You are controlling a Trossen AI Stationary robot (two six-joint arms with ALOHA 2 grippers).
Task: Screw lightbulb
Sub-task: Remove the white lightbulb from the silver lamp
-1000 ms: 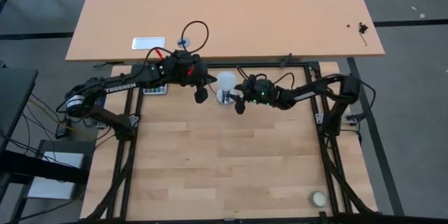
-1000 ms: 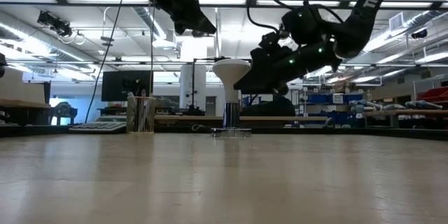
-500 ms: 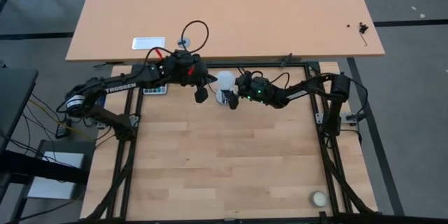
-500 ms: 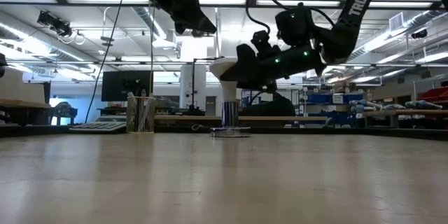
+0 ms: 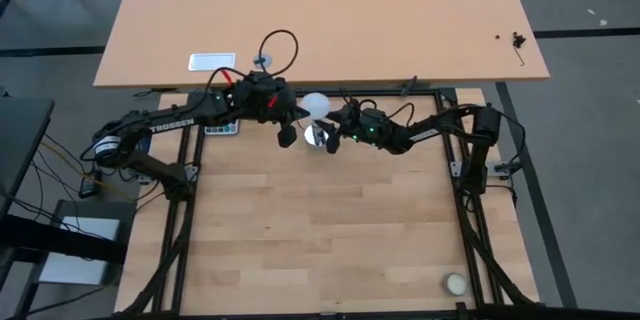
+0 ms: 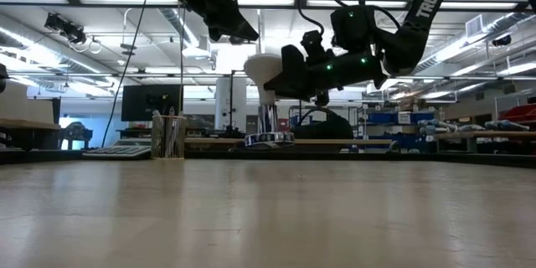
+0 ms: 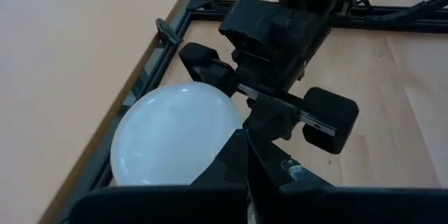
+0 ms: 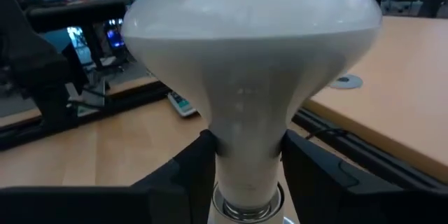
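The right gripper [image 5: 330,132] has closed on the neck of the lightbulb [image 5: 316,106], lifting it with its silver base [image 6: 269,138] off the table, toward 12 o'clock. The left gripper [image 5: 287,134], fingers together, hovers beside. Screwing is interrupted.

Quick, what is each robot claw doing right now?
Left gripper: closed, holding nothing.
Right gripper: closed around the lightbulb at its neck.
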